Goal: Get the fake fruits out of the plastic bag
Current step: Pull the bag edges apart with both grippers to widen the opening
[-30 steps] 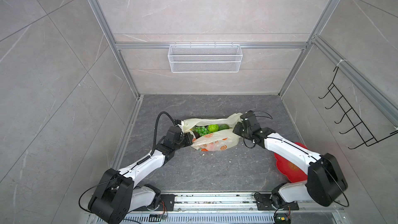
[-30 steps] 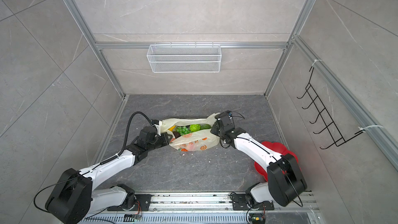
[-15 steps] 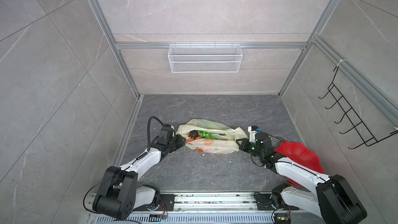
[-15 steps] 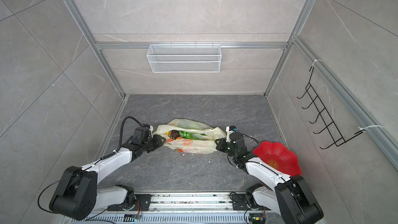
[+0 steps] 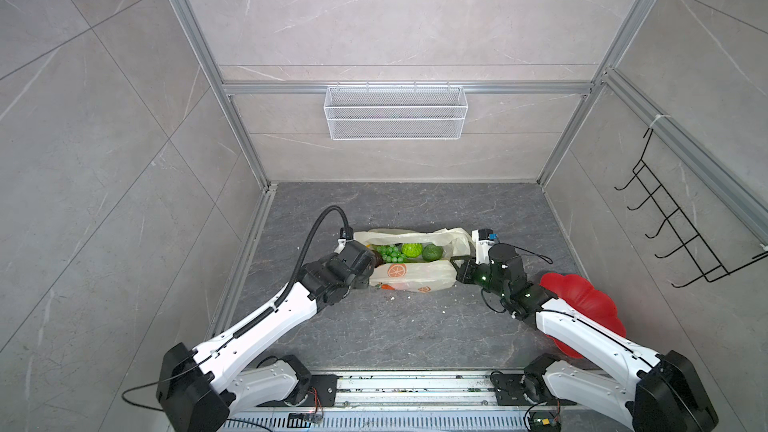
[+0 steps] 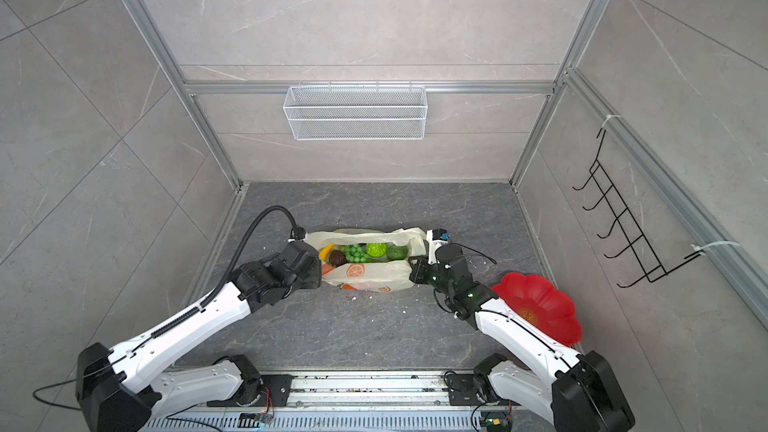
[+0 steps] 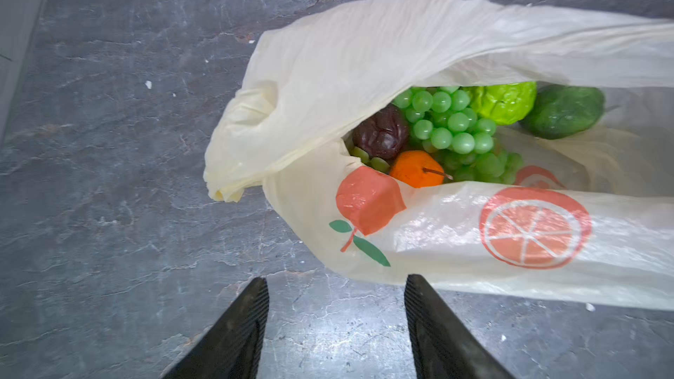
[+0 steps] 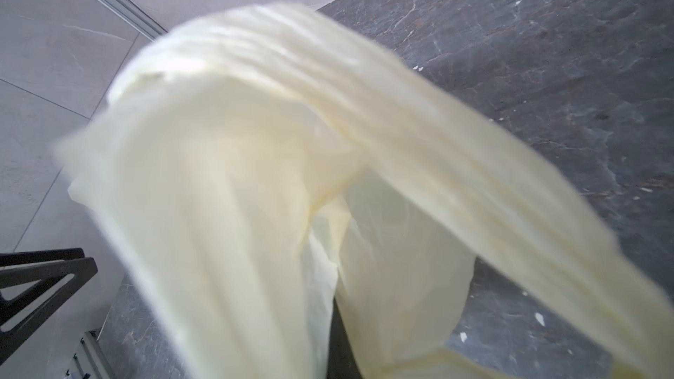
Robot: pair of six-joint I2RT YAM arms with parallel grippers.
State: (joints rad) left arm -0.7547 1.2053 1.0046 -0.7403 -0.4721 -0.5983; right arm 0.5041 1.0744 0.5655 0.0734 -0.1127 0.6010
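The cream-yellow plastic bag (image 5: pixel 415 280) lies on the grey floor with its mouth open upward. Inside it I see a green grape bunch (image 7: pixel 448 123), a dark mangosteen (image 7: pixel 381 133), an orange (image 7: pixel 414 169), a bumpy green ball (image 7: pixel 507 102) and a green avocado (image 7: pixel 563 111). A yellow banana (image 6: pixel 326 252) peeks out at the bag's left end. My left gripper (image 7: pixel 335 288) is open just short of the bag's left end, with only bare floor between its fingers. My right gripper (image 5: pixel 456 271) is open at the bag's right end; in the right wrist view blurred bag film (image 8: pixel 255 176) partly covers one finger.
A red flower-shaped plate (image 5: pixel 582 305) sits on the floor at the right, partly under my right arm. A white wire basket (image 5: pixel 395 118) hangs on the back wall and a black hook rack (image 5: pixel 681 234) on the right wall. Small white crumbs dot the floor.
The bag was held up between both grippers, then came down to the floor. My left gripper has opened and let go of its end. The right gripper is open too.
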